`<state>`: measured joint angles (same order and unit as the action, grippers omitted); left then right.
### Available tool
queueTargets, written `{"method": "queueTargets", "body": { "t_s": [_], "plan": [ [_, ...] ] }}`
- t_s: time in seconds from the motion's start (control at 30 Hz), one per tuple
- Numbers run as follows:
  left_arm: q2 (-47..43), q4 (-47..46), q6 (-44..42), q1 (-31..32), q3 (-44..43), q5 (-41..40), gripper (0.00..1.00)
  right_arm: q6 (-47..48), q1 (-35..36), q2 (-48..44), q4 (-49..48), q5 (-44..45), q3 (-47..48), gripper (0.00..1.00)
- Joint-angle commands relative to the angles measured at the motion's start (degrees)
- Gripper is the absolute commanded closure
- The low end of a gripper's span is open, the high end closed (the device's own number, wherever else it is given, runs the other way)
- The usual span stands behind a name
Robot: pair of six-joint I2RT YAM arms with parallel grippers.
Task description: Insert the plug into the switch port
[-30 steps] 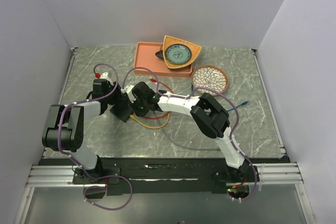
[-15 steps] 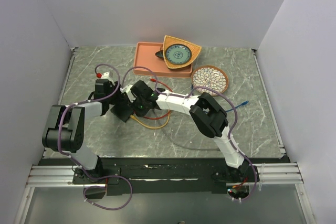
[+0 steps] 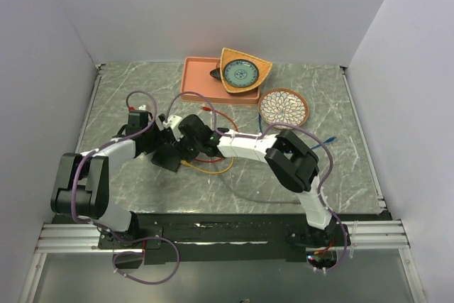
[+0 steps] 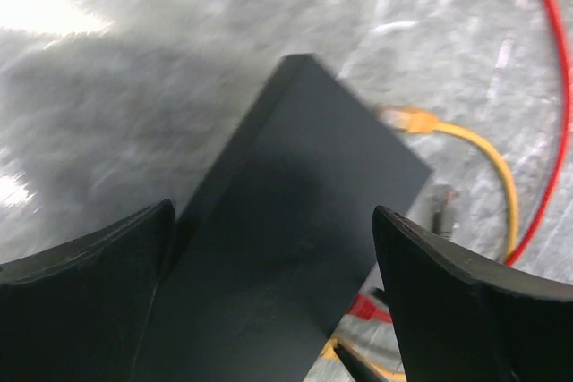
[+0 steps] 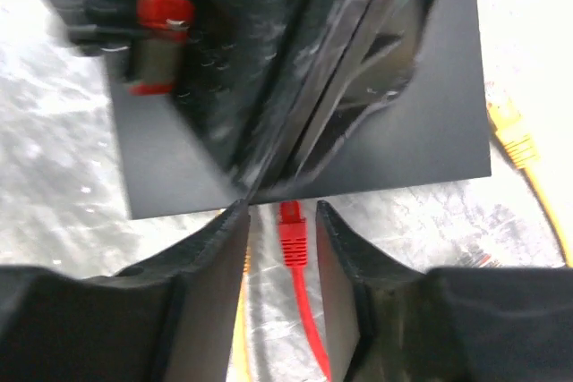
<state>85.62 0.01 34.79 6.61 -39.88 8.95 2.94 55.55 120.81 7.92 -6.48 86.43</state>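
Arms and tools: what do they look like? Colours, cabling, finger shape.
Both arms match: the left arm and right arm have white links with bulky black joint housings. A mauve cable loops along each. The left tool and right tool carry matte black fingers, broad with rounded tips. No markings legible.

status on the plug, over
Left tool open above switch. Right tool open around red plug, its tip at switch edge, seating unclear. Yellow plug beside adjacent edge, not in the way.
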Motion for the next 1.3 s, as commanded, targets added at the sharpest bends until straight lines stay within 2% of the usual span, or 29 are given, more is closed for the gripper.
{"method": "queueTargets", "body": {
  "t_s": [0.0, 0.13, 0.17, 0.27, 0.53, 0.8, 0.97, 1.1, 1.13, 1.2, 1.27],
  "plan": [
    [-3.3, 5.9, 1.4, -1.6, -3.4, -3.7, 0.01, -1.0, 0.5, -7.7, -4.1, 3.7, -3.1, 0.47],
    [-7.4, 7.3, 1.3, -1.8, -4.0, -4.7, 0.04, -2.6, 0.4, -12.2, -5.0, 6.5, -7.0, 0.30],
    [-9.4, 7.6, 1.2, -1.8, -3.9, -4.7, 0.04, -2.8, 0.4, -13.0, -5.0, 8.4, -8.2, 0.22],
    [-13.7, 8.7, 1.1, -1.7, -3.2, -3.9, 0.04, -4.8, 0.2, -14.8, -4.4, 12.7, -9.4, 0.16],
    [-25.3, 11.1, 2.5, -1.8, -2.8, 3.1, 0.04, -10.7, -0.4, -9.5, 2.6, 21.8, -4.9, 0.19],
    [-27.0, 14.1, 1.2, -1.8, -5.2, 3.4, 0.04, -15.1, -1.5, -3.2, 5.6, 23.6, -2.7, 0.26],
    [-26.3, 13.1, 1.3, -1.8, -4.2, 4.2, 0.04, -16.7, -2.9, -0.5, 6.0, 22.9, -2.3, 0.37],
    [-26.1, 13.3, 1.0, -1.8, -3.8, 4.1, 0.04, -17.9, -4.0, 0.8, 6.3, 21.3, -2.1, 0.57],
    [-26.2, 13.2, 1.1, -1.8, -3.6, 4.1, 0.04, -17.9, -4.3, 1.1, 6.4, 20.6, -2.0, 0.74],
    [-26.2, 13.2, 1.0, -1.8, -3.4, 4.2, 0.04, -17.9, -5.0, 1.8, 6.2, 19.3, -1.7, 0.96],
    [-26.2, 13.5, 0.9, -1.7, -3.6, 4.1, 0.04, -17.4, -5.3, 1.6, 6.1, 18.0, -1.4, 1.00]
  ]
}}
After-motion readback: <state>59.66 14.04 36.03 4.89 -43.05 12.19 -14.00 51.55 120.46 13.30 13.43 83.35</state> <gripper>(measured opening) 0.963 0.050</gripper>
